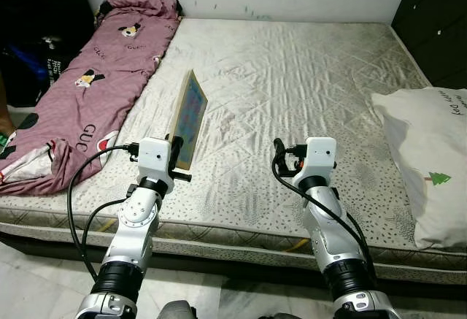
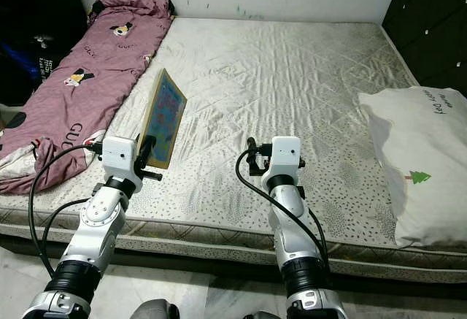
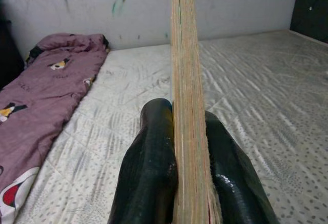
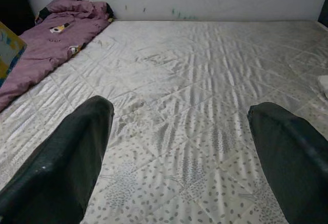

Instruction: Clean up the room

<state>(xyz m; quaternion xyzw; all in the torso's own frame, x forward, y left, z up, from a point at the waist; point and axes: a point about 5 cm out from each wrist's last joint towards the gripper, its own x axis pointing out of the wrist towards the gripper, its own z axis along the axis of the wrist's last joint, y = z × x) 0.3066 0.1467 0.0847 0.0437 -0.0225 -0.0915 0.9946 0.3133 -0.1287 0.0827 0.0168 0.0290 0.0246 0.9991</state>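
Note:
A thin picture book (image 1: 188,117) with a colourful cover stands on edge above the near left part of the mattress (image 1: 292,78). My left gripper (image 1: 175,152) is shut on its lower edge; in the left wrist view both black fingers (image 3: 154,162) press against the book's two covers. My right gripper (image 1: 279,151) hangs open over the near middle of the mattress, its two fingers (image 4: 66,157) spread wide with only bedding between them.
A pink patterned duvet (image 1: 95,78) lies bunched along the bed's left side. A white pillow (image 1: 430,158) with a small green tree rests at the right edge. Dark furniture (image 1: 438,20) stands at the far right, and dark clutter (image 1: 29,56) left of the bed.

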